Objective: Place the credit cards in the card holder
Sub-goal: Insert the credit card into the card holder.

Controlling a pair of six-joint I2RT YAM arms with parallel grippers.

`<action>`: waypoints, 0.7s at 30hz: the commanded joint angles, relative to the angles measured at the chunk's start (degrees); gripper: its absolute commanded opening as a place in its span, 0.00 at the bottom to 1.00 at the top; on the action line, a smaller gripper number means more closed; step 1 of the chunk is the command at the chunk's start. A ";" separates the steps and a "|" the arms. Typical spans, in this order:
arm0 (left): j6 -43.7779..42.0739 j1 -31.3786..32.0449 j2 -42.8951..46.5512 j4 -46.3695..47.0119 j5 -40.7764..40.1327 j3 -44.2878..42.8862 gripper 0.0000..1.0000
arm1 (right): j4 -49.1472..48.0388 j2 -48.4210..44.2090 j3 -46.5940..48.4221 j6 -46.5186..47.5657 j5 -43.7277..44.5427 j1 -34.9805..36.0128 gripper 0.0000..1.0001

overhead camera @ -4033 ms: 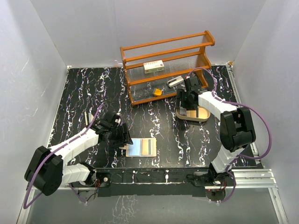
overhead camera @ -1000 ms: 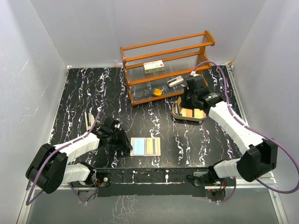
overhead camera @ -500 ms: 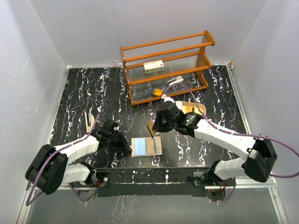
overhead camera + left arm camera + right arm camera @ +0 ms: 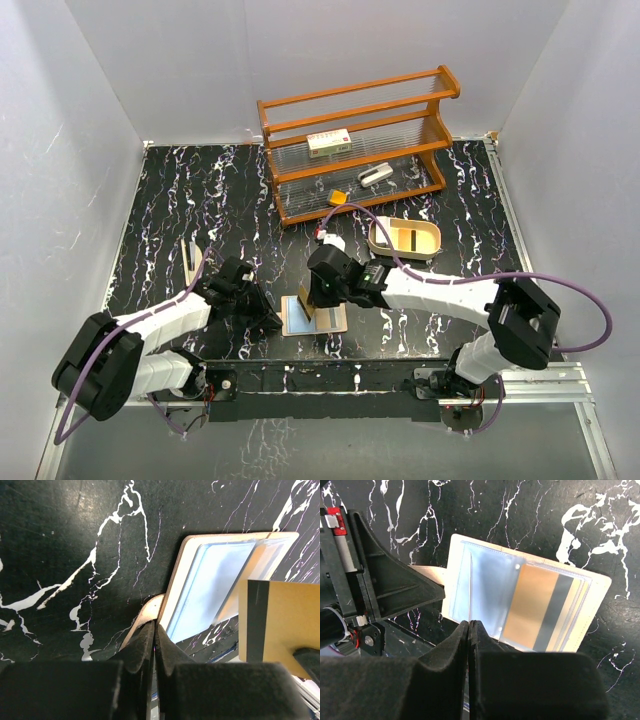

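The card holder lies open on the black table near the front edge, with its tan rim and clear pockets showing. My left gripper is shut on its tan flap at the left side. My right gripper hovers over the holder, shut on an orange-yellow credit card with a black stripe. That card stands on edge above the left pocket and shows only as a thin line in the right wrist view. Another orange card with a dark stripe sits inside the right pocket.
A wooden rack at the back holds a white box with red print, a small orange block and a silver item. An oval tin tray stands right of centre. A thin pale item lies at the left.
My right arm has swung from the tray to above the open card holder, carrying the card. My left gripper has closed on the flap.
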State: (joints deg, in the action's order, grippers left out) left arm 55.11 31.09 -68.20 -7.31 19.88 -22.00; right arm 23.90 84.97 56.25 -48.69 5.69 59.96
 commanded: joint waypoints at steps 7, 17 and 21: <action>0.70 0.06 1.22 -1.98 -2.03 1.13 0.00 | -6.38 -0.93 -4.43 -2.59 3.00 0.37 0.02; 0.49 0.08 4.02 -2.76 -2.47 2.37 0.00 | -6.11 -2.15 -8.76 -2.37 5.61 0.42 0.03; 0.23 0.09 3.82 -3.39 -2.30 1.93 0.00 | -6.32 -2.92 -9.90 -2.81 5.88 0.41 0.04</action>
State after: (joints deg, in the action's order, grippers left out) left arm 55.96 31.09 -65.23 -8.03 18.41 -20.53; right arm 18.74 84.09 47.64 -50.96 8.99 60.03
